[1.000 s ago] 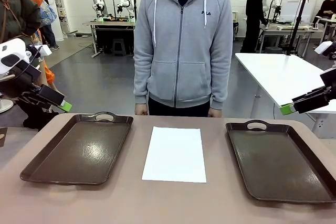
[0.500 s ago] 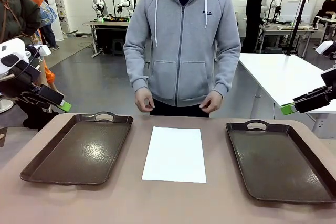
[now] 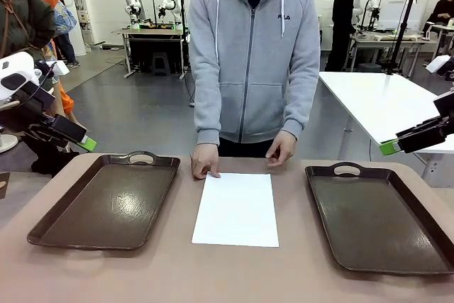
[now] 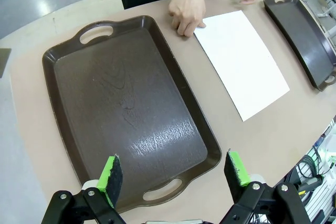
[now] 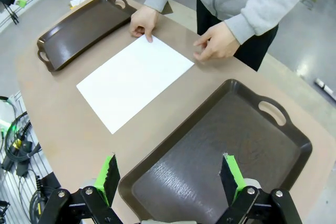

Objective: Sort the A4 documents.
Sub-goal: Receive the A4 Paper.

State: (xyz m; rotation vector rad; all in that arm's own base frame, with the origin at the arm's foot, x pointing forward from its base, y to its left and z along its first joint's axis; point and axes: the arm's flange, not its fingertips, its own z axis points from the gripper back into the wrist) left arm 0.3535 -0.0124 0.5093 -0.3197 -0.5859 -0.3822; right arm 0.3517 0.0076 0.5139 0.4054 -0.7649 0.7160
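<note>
Your left gripper (image 4: pixel 173 171) hangs with jaws spread wide and empty, aimed down at the dark brown handled plastic tray (image 4: pixel 68 103) on the robot's left. Your right gripper (image 5: pixel 170 174), likewise spread and empty, is aimed at the matching dark brown tray (image 5: pixel 252 145) on the right. Between the two trays, apart from both, the plain white A4 paper sheet (image 3: pixel 236 208) lies flat on the beige tabletop (image 3: pixel 227 274). One hand of the person (image 3: pixel 206 161) rests fingertips on the sheet's far corner nearest the left tray; the other hand (image 3: pixel 281 148) is by the opposite far corner.
</note>
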